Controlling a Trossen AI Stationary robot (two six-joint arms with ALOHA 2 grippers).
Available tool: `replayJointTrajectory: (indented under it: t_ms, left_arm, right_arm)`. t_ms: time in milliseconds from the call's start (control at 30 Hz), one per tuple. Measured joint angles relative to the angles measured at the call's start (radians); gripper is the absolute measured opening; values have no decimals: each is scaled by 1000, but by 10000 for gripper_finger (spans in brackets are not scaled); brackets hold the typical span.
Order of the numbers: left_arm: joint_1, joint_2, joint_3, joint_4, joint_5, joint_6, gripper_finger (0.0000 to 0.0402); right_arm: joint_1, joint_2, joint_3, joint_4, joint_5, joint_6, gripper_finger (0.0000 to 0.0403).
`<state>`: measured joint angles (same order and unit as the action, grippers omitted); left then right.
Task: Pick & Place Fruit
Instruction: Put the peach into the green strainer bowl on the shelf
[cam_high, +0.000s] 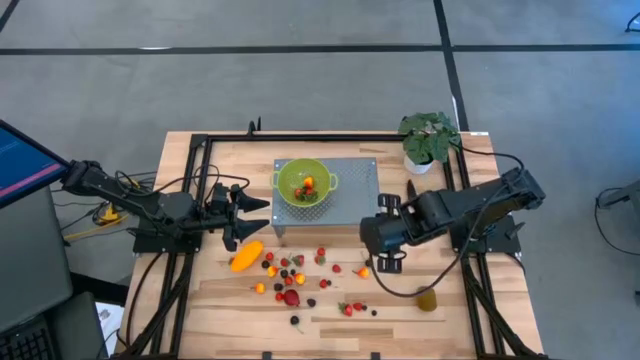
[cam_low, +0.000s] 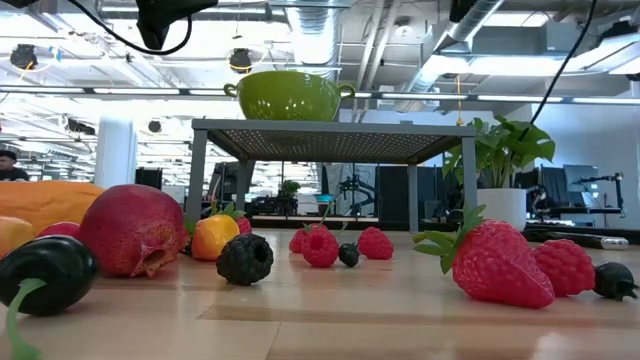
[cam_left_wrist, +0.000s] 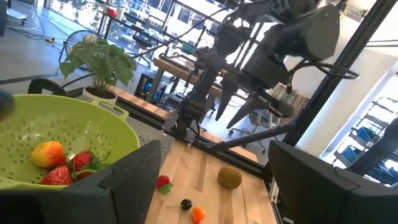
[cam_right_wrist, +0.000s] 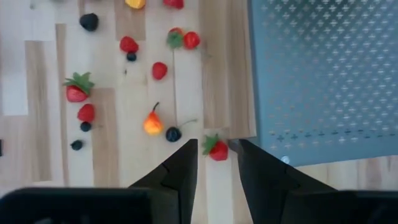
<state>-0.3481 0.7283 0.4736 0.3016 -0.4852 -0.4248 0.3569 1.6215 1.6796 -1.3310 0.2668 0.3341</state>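
Closest to the low camera we see a dark berry (cam_low: 45, 272) with a green stem, a red round fruit (cam_low: 133, 229) just behind it and a big strawberry (cam_low: 497, 262) off to the other side, all loose on the table (cam_high: 450, 320).

Our landmark is the grey perforated stand (cam_high: 345, 187). On it sits the green colander (cam_high: 303, 183), which already holds an orange-yellow piece and a couple of strawberries (cam_left_wrist: 65, 169). Everything else is scattered on the wood in front of the stand: the long orange-yellow fruit (cam_high: 246, 256) off its left front corner, the small berries in a loose band along its front, and the kiwi-like oval (cam_high: 427, 299) well out past its right front corner.

The relation that matters is at the right gripper (cam_right_wrist: 213, 163). Its fingers are apart with nothing between them, pointing down over a small strawberry (cam_right_wrist: 216, 150) that lies just beside the stand's front edge. In the right wrist view that berry sits in line with the gap, near the fingertips; we judge a straight descent would bracket it, though the stand edge is close enough to snag one finger.

The left gripper (cam_high: 238, 212) hovers beside the stand's left edge, near the colander, fingers spread and empty. The right arm is plainly nearer this berry.
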Motion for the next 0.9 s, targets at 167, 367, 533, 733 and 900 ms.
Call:
replayJointTrajectory:
  t_ms: [167, 367, 533, 733, 900]
  left_arm:
    - [0, 0, 0, 0, 0, 0, 291]
    - [0, 0, 0, 2, 0, 0, 291]
    - [0, 0, 0, 6, 0, 0, 291]
    - [0, 0, 0, 7, 0, 0, 291]
    - [0, 0, 0, 8, 0, 0, 291]
  right_arm:
    - [26, -28, -110, 19, 1, 71, 108]
    - [85, -150, -331, 102, 0, 234, 108]
    - [173, -279, -510, 275, -3, 374, 108]
    - [264, -353, -637, 477, 24, 446, 108]
    - [276, -317, -706, 583, 35, 376, 108]
